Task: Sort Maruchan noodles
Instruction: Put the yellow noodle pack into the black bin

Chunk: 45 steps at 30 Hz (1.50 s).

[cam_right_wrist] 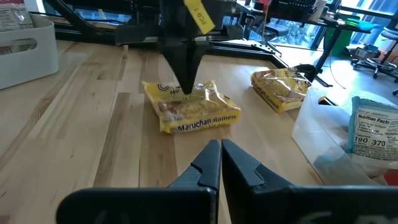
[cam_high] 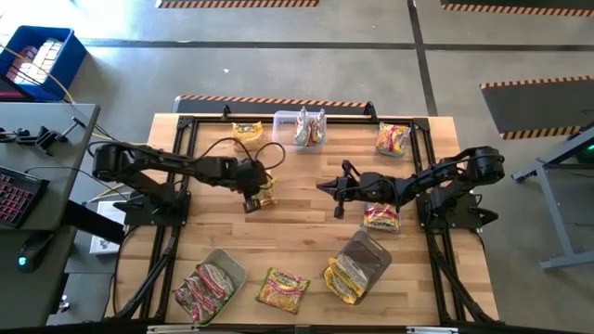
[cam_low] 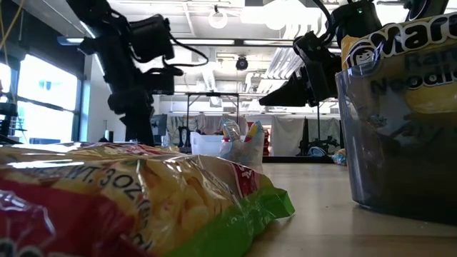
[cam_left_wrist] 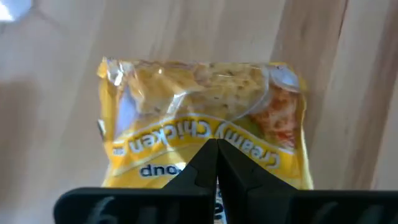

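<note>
A yellow Maruchan "Creamy Chicken" packet [cam_high: 267, 195] [cam_left_wrist: 199, 118] [cam_right_wrist: 191, 111] lies flat on the wood left of the table's centre. My left gripper [cam_high: 251, 198] [cam_left_wrist: 216, 144] stands over it, pointing down, with its fingers shut on nothing. My right gripper [cam_high: 322, 186] [cam_right_wrist: 221, 144] is shut and hovers above bare wood at the table's centre, right of that packet, touching nothing. More packets lie around the table: a pink-yellow one [cam_high: 381, 218] beside the right arm, another [cam_high: 393, 139] at the far right, a yellow one [cam_high: 247, 130] at the far edge, and a greenish one [cam_high: 283, 289] near the front. My left gripper comes at the yellow packet from above, pointing down. Its shut fingertips [cam_right_wrist: 186, 84] are in the air above the packet. No plastic is pinched. The packet still lies on the table.
A clear tub [cam_high: 299, 130] at the far edge holds silvery packets. A tub [cam_high: 223, 271] at the near left holds pink-red packets. A tub [cam_high: 369, 252] at the near right holds yellow ones. Black frame rails run along the table's left and right sides.
</note>
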Available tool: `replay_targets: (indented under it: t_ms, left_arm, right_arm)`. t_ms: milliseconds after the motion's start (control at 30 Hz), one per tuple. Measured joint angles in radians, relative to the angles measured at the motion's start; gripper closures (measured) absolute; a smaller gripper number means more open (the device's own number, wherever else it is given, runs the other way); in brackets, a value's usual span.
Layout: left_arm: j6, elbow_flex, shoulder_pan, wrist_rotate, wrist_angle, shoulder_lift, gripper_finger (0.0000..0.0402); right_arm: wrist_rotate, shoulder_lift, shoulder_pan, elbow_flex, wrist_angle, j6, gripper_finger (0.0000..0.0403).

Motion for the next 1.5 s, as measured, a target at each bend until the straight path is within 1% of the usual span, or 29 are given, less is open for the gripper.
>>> replay_targets:
  t_ms: [67, 167, 200, 233, 267, 333, 367, 433, 533, 667, 733, 833, 967, 1033, 1100, 1167, 1233, 1300, 1400, 1500]
  left_arm:
    - [-0.009, 0.042, -0.012, -0.088, -0.083, 0.002, 0.0402]
    - [-0.120, 0.101, 0.001, -0.282, -0.265, 0.001, 0.0401]
    - [-0.163, 0.109, 0.018, -0.315, -0.328, 0.001, 0.0401]
    - [-0.205, 0.109, 0.038, -0.313, -0.374, 0.001, 0.0401]
    - [-0.242, 0.105, 0.058, -0.288, -0.400, 0.005, 0.0401]
    - [-0.284, 0.077, 0.087, -0.220, -0.396, 0.011, 0.0401]
    - [-0.288, 0.057, 0.097, -0.204, -0.384, 0.011, 0.0401]
    - [-0.283, 0.015, 0.111, -0.189, -0.309, 0.011, 0.0401]
    - [-0.268, -0.036, 0.124, -0.174, -0.149, 0.011, 0.0401]
    - [-0.176, -0.071, 0.129, -0.158, 0.092, 0.011, 0.0401]
    - [-0.114, -0.091, 0.129, -0.098, 0.232, 0.011, 0.0401]
    - [-0.075, -0.108, 0.127, 0.002, 0.422, 0.028, 0.0401]
    - [-0.035, -0.110, 0.123, 0.092, 0.545, 0.099, 0.0401]
    - [-0.010, -0.105, 0.116, 0.148, 0.568, 0.124, 0.0401]
    - [-0.006, -0.086, 0.095, 0.187, 0.529, 0.114, 0.0401]
    - [-0.038, -0.066, 0.065, 0.207, 0.443, 0.059, 0.0400]
    - [-0.087, -0.041, 0.032, 0.211, 0.320, -0.012, 0.0396]
    - [-0.115, -0.015, -0.002, 0.224, 0.150, -0.085, 0.0386]
    - [-0.189, 0.003, -0.052, 0.192, -0.059, -0.166, 0.0364]
    - [-0.263, 0.002, -0.087, 0.153, -0.203, -0.193, 0.0335]
  right_arm:
    - [0.000, 0.000, 0.000, 0.000, 0.000, 0.000, 0.0402]
    - [0.000, 0.000, 0.000, 0.000, -0.005, 0.004, 0.0402]
    - [0.000, 0.000, 0.000, 0.000, -0.006, 0.004, 0.0402]
    - [0.000, 0.000, 0.000, 0.000, -0.007, 0.004, 0.0402]
    - [0.000, 0.000, 0.000, 0.000, -0.008, 0.004, 0.0402]
    - [0.000, 0.000, 0.000, 0.000, -0.008, 0.004, 0.0402]
    - [0.000, 0.000, 0.000, 0.000, -0.008, 0.004, 0.0402]
    - [0.000, 0.000, 0.001, 0.000, -0.012, 0.004, 0.0402]
    - [-0.001, 0.000, 0.002, 0.000, -0.021, 0.004, 0.0402]
    - [-0.002, 0.000, 0.002, 0.000, -0.023, 0.004, 0.0402]
    - [-0.005, 0.000, 0.002, 0.000, -0.023, 0.004, 0.0402]
    - [-0.005, 0.000, 0.002, 0.000, -0.023, 0.008, 0.0402]
    - [-0.006, 0.000, 0.002, 0.000, -0.023, 0.008, 0.0402]
    - [-0.013, 0.000, 0.002, 0.000, -0.023, 0.011, 0.0402]
    - [-0.023, 0.000, 0.002, 0.000, -0.023, 0.026, 0.0402]
    - [-0.035, 0.000, 0.002, 0.000, -0.025, 0.031, 0.0402]
    - [-0.041, 0.000, 0.002, 0.000, -0.034, 0.031, 0.0402]
    - [-0.042, 0.000, 0.002, 0.000, -0.039, 0.031, 0.0402]
    - [-0.041, 0.000, 0.002, 0.000, -0.044, 0.031, 0.0402]
    - [-0.041, 0.000, 0.002, 0.000, -0.044, 0.031, 0.0402]
